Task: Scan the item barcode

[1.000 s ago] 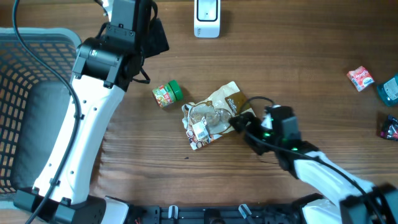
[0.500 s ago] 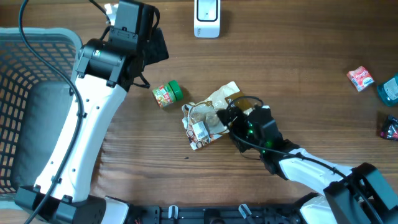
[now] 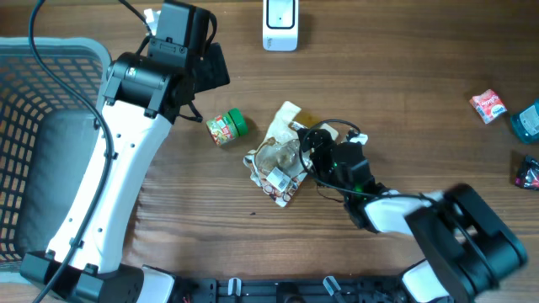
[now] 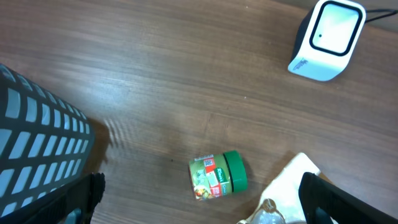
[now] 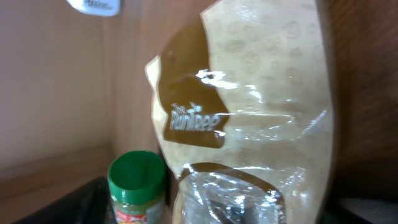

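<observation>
Scan not done yet. The bag (image 3: 282, 156) is on the desk (image 3: 404, 67), hard against the right end effector (image 3: 310, 156) and well short of the scanner (image 3: 280, 21) beyond it. That end effector is not yet clamped on the bag; we can't tell if it is closing. Remaining: lift, carry, show the white label (image 3: 271, 178) to the scanner. The left end effector (image 4: 200, 206) is spread wide and empty over the jar (image 3: 226, 128), which sits just past the bag. Basket (image 3: 50, 50) and packets (image 3: 488, 105) are well apart, so we judge the path open.
</observation>
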Controlling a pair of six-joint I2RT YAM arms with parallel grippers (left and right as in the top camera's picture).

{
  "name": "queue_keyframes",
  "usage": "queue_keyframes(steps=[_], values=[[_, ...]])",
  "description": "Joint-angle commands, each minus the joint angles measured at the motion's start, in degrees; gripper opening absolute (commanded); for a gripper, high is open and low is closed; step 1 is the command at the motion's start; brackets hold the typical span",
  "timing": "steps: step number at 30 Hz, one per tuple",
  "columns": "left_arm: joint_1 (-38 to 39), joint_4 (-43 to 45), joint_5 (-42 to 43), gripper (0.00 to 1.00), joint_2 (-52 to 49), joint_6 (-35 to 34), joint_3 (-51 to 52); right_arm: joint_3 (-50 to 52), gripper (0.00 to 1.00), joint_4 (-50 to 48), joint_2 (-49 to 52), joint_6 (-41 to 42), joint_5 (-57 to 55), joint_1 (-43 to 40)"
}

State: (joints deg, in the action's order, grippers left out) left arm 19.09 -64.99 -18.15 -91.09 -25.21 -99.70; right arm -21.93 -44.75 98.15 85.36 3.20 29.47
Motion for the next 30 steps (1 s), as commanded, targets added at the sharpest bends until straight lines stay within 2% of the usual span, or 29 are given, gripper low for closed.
queue_keyframes(steps=[1, 2, 6, 8, 10, 12, 17, 20, 25, 30], values=[[-0.3, -1.2, 0.6, 1.0, -0.5, -1.0, 0.5, 2.0, 0.64, 0.3, 7.5, 0.7, 0.7, -0.3], [-0.4, -1.6, 0.6, 1.0, -0.5, -1.0, 0.5, 2.0, 0.55, 0.0, 7.7, 0.7, 0.7, -0.5], [-0.3, -1.9, 0.6, 1.0, -0.5, -1.0, 0.5, 2.0, 0.45, -0.2, 7.7, 0.1, 0.9, -0.5], [-0.3, -1.9, 0.6, 1.0, -0.5, -1.3, 0.5, 2.0, 0.36, -0.2, 7.7, 0.1, 1.3, -0.5], [-0.4, -1.9, 0.6, 1.0, -0.5, -2.3, 0.5, 2.0, 0.18, -0.2, 7.7, 0.1, 1.5, -0.5], [-0.3, -1.9, 0.6, 1.0, -0.5, -2.3, 0.5, 2.0, 0.04, -0.2, 7.7, 0.1, 1.5, -0.5], [-0.2, -1.7, 0.9, 1.0, -0.5, -3.0, 1.3, 2.0, 0.05, -0.9, 7.7, -0.2, 2.0, -0.7], [0.2, -1.0, 3.3, 1.0, -0.5, -4.2, 3.9, 2.0, 0.04, -3.4, 7.2, -4.3, 5.2, -2.3], [1.5, 4.1, 11.9, 1.0, -0.5, -4.2, 11.5, 2.0, 0.05, -3.8, 3.5, -11.8, 12.3, -7.3], [2.0, 8.0, 21.7, 1.0, -0.5, -4.2, 17.3, 2.0, 0.05, 0.3, -1.8, -14.9, 15.8, -12.5]])
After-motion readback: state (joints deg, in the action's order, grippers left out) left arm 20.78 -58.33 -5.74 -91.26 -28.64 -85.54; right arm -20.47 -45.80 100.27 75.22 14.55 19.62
